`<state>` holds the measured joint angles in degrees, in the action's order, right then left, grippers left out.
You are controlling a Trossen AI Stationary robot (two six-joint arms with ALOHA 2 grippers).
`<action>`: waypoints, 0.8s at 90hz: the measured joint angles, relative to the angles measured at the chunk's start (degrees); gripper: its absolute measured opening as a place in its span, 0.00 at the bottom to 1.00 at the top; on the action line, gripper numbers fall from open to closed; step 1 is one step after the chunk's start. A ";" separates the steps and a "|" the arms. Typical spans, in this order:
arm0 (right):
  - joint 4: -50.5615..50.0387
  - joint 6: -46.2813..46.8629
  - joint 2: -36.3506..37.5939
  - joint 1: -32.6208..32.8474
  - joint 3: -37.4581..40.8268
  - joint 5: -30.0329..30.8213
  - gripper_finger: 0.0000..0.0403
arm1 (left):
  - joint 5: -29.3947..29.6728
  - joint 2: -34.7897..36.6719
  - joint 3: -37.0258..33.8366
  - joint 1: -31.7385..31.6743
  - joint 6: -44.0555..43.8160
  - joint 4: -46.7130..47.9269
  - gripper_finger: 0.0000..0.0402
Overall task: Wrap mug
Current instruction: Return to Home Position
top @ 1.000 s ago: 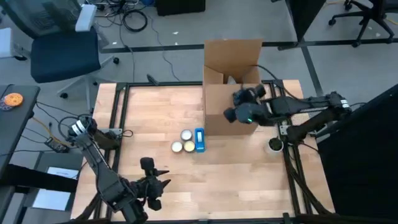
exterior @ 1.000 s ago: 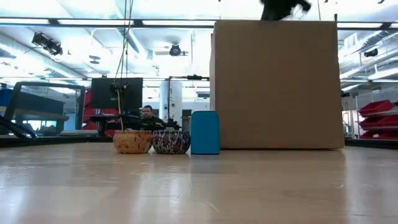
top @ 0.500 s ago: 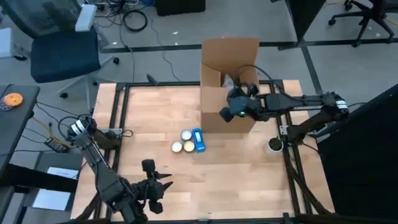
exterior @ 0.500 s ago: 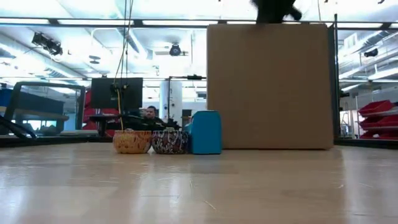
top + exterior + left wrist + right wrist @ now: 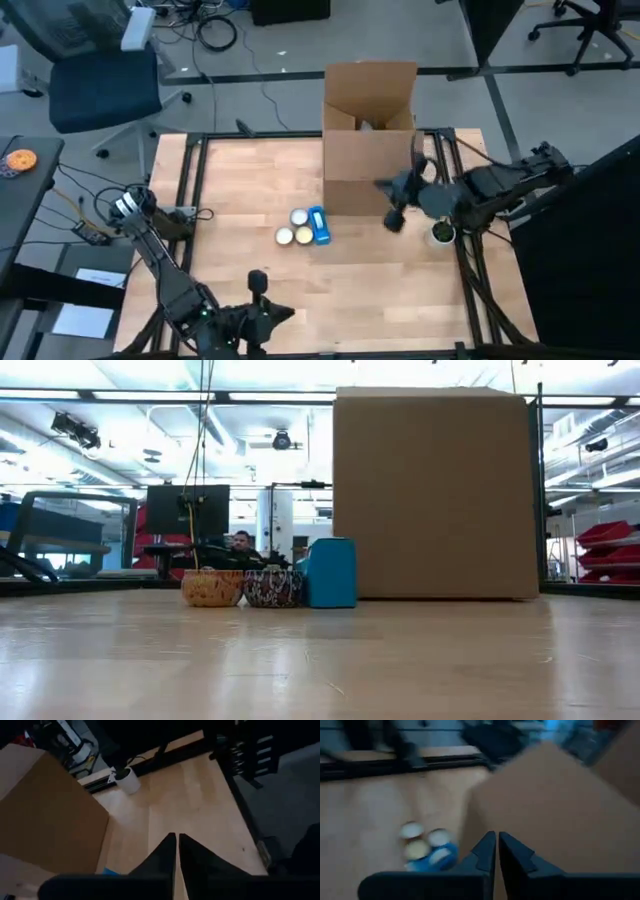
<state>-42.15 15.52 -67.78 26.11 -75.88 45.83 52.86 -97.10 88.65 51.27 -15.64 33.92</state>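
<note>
The tall brown cardboard box stands open-topped at the far middle of the pale wooden table, one flap raised behind it. Inside its open top lies a pale bubble-wrapped bundle (the mug's own colour does not show through the wrap).

The right gripper hangs just beside the box's near right corner, clear of the cardboard. In its wrist view its two dark fingers are pressed together with only a slit between them, holding nothing.

The left gripper sits low at the table's near edge, well apart from the box and on its near left. Its fingers are likewise pinched together and empty.

Just beside the box's near left corner stands a small blue rectangular container, and a cluster of small round patterned bowls huddles against its far side from the box. A little white pot with something green in it rests near the table's edge on the box's near right.

Beyond the table, in the low view, a person sits at a desk.
</note>
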 joint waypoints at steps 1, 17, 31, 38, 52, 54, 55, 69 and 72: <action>0.01 0.14 -0.17 0.68 0.00 -0.48 0.00 | -0.01 0.00 -0.12 -0.13 -0.05 -0.28 0.01; 0.39 2.29 -4.70 11.16 0.00 -6.92 0.00 | -6.80 0.09 -6.93 -3.33 3.52 -14.67 0.00; 1.73 4.58 -11.15 19.12 0.00 -7.34 0.00 | -17.49 0.08 -15.41 -8.11 6.46 -31.24 0.00; 2.95 6.59 -14.37 21.95 0.00 -7.60 0.00 | -19.00 0.04 -18.57 -10.20 6.68 -36.30 0.00; 5.37 10.81 -21.04 25.72 0.00 -13.75 0.00 | -20.75 0.04 -23.30 -13.21 5.63 -41.29 0.00; 5.94 11.21 -21.91 26.10 0.00 -14.67 0.00 | -20.98 0.04 -24.04 -13.57 5.22 -42.06 0.00; 6.22 11.38 -22.37 26.30 0.00 -15.12 0.00 | -21.08 0.04 -24.43 -13.75 5.05 -42.47 0.00; 12.05 11.85 -28.60 27.80 0.00 -20.20 0.00 | -24.29 0.04 -30.97 -16.56 3.94 -50.85 0.00; 13.68 11.53 -29.73 27.84 -0.02 -21.59 0.00 | -26.08 0.04 -33.06 -17.37 3.24 -53.81 0.00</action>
<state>-28.48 27.05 -97.51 53.95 -75.90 24.23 26.78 -97.06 55.59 33.89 -12.40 -19.89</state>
